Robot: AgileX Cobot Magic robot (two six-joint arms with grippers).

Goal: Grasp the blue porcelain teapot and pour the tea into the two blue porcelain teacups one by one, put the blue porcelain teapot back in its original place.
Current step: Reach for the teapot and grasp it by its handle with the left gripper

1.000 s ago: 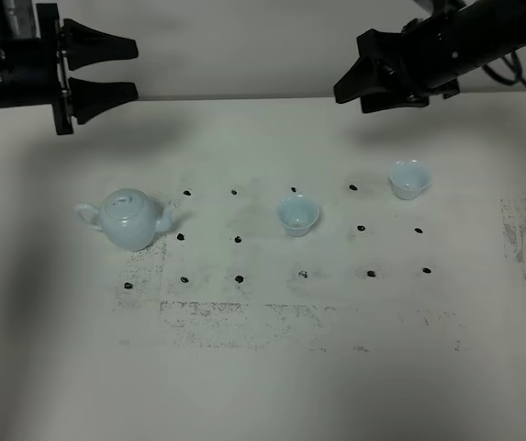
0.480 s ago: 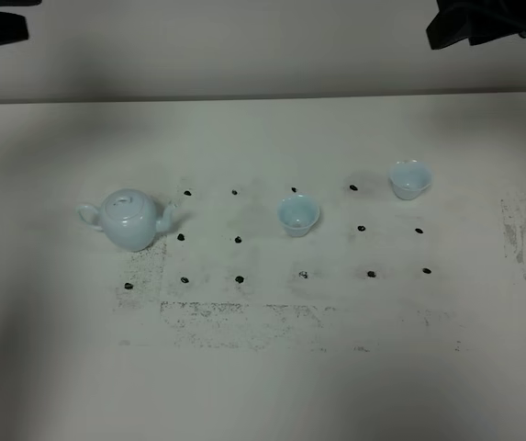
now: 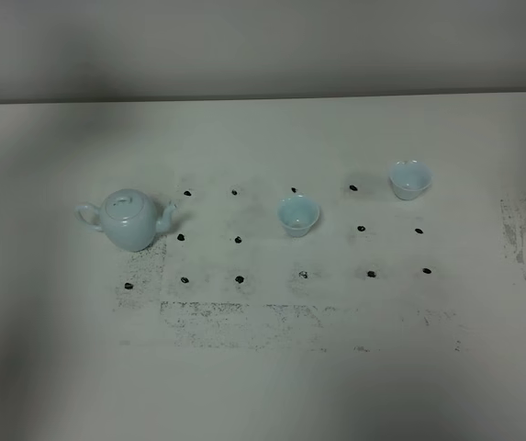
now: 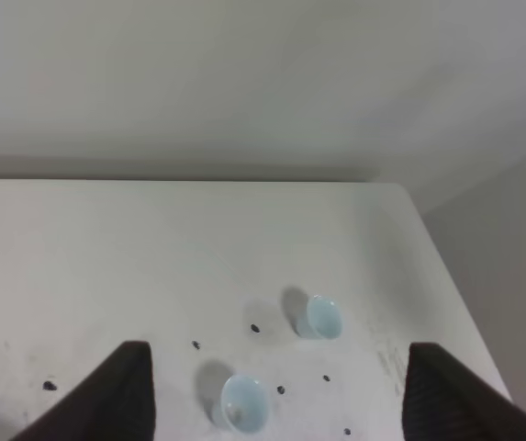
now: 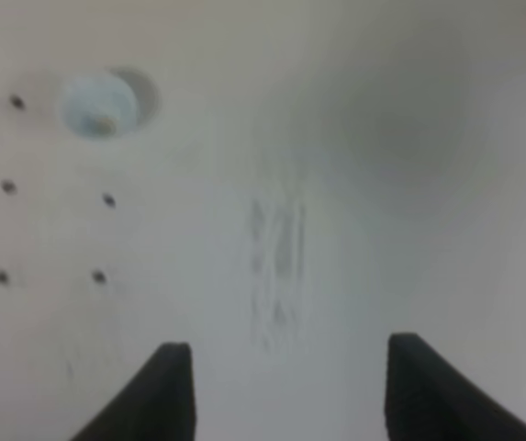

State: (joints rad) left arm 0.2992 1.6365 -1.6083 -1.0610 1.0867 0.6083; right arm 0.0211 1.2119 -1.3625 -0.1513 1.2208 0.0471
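The pale-blue teapot (image 3: 131, 219) stands upright at the left of the white table, lid on, spout toward the cups. One blue teacup (image 3: 297, 215) stands mid-table and the other (image 3: 409, 179) farther back right. Both arms are out of the high view. The left gripper (image 4: 276, 390) is open and empty, high above the table, with both cups (image 4: 242, 402) (image 4: 322, 317) between its fingertips in its view. The right gripper (image 5: 281, 390) is open and empty, with one cup (image 5: 97, 103) in its blurred view. The teapot shows in neither wrist view.
Black dot marks (image 3: 238, 239) form a grid on the table around the cups. Scuffed grey patches lie in front of them (image 3: 244, 317) and near the right edge (image 3: 524, 243). A plain wall (image 3: 263, 46) rises behind the table.
Both arms have pulled back and up out of the high view; a second ago they hung over the table's back edge. The teapot and the cups have not moved.
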